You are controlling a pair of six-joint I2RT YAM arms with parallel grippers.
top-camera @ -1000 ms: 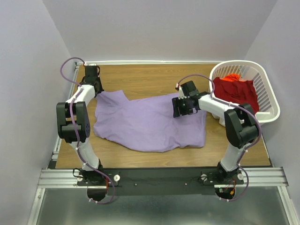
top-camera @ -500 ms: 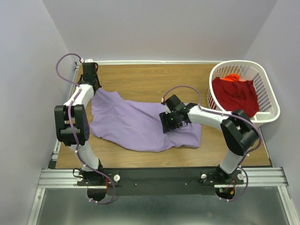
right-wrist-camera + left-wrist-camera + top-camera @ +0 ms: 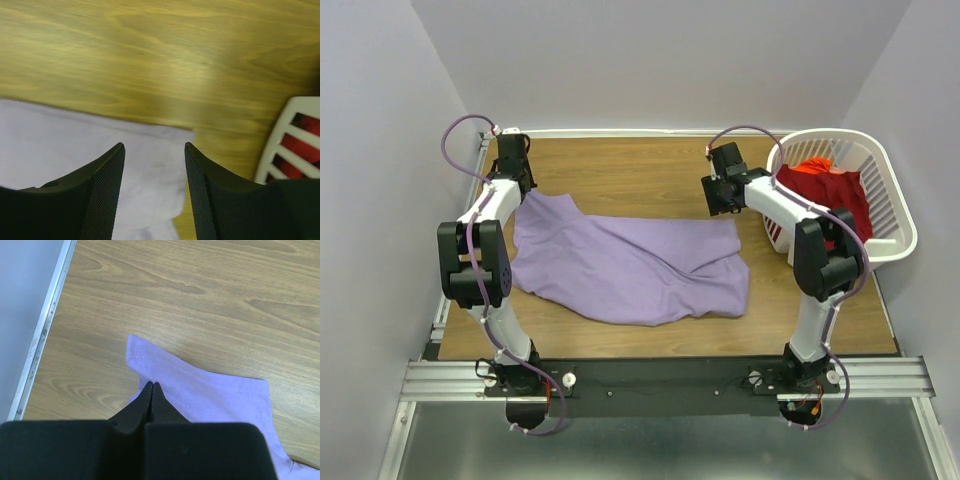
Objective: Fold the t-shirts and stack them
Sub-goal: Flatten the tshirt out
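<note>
Lavender t-shirt (image 3: 630, 265) lies rumpled mid-frame on the table (image 3: 640, 170). Left claw (image 3: 151, 386) is pinched shut on its upper-left corner. Right claw (image 3: 154, 147) is partly open and empty over the upper-right corner: lower, pinch hem, pull taut. Red t-shirt (image 3: 825, 195) sits in the laundry basket (image 3: 898, 238), far right.

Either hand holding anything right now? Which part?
Left hand pinches the lavender t-shirt by its stitched hem, near a corner. Right hand is open over the shirt, holding nothing.

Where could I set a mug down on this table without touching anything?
Bare wood: the far strip of the table behind the lavender shirt, between the left claw and right claw; also the narrow near strip before the shirt. Crowded: the middle under the shirt, and the right side by the basket.
</note>
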